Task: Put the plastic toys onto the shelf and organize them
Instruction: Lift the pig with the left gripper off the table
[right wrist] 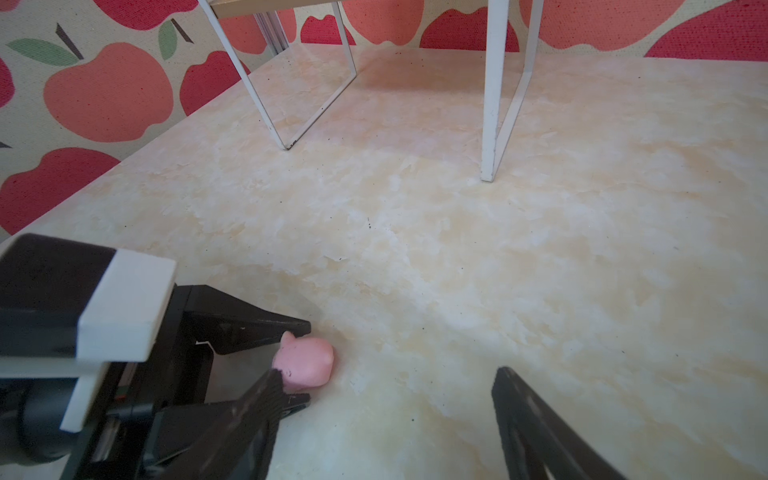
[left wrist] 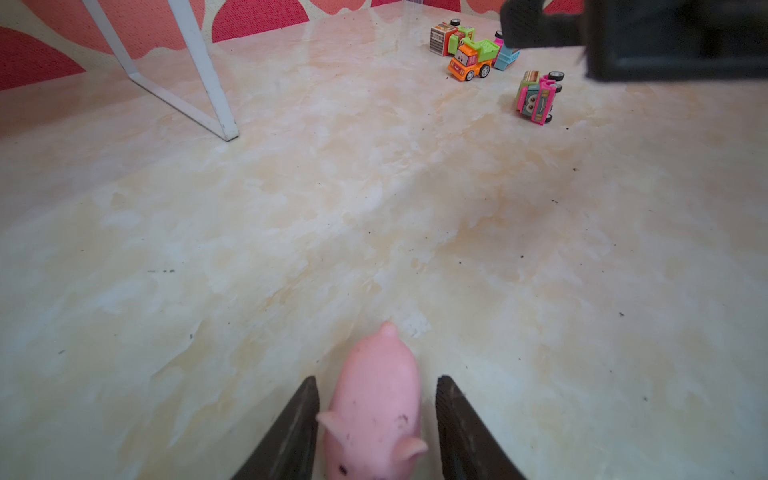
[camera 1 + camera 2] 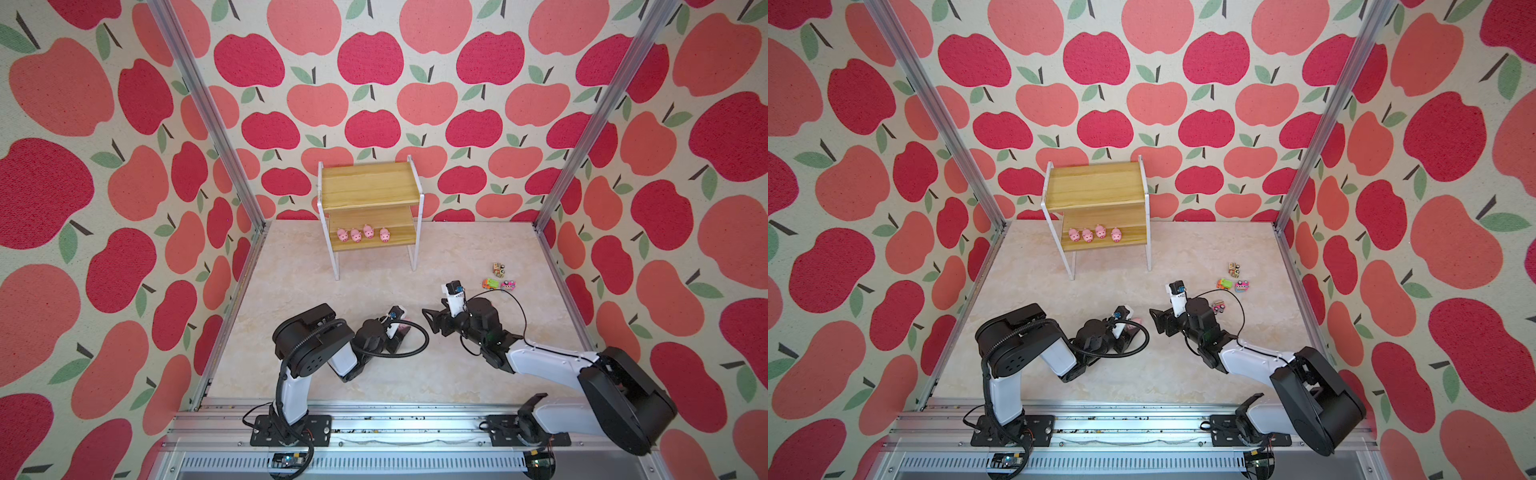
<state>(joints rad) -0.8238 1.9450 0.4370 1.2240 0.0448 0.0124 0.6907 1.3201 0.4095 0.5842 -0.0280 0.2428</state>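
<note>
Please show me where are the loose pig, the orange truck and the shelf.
loose pig (image 2: 376,395): left wrist view, on its back.
orange truck (image 2: 464,62): left wrist view, on its cab.
shelf (image 3: 370,183): a top view, on its upper board.

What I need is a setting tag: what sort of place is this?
Likely a robot test cell, not a home: aluminium frame posts, apple-print fabric walls, and two arms bolted to a rail by a marble-look tabletop.

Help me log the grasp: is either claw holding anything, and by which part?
Nothing yet. The left claw flanks the pig at its sides, a gap on one side; the right claw is open, empty.
</note>
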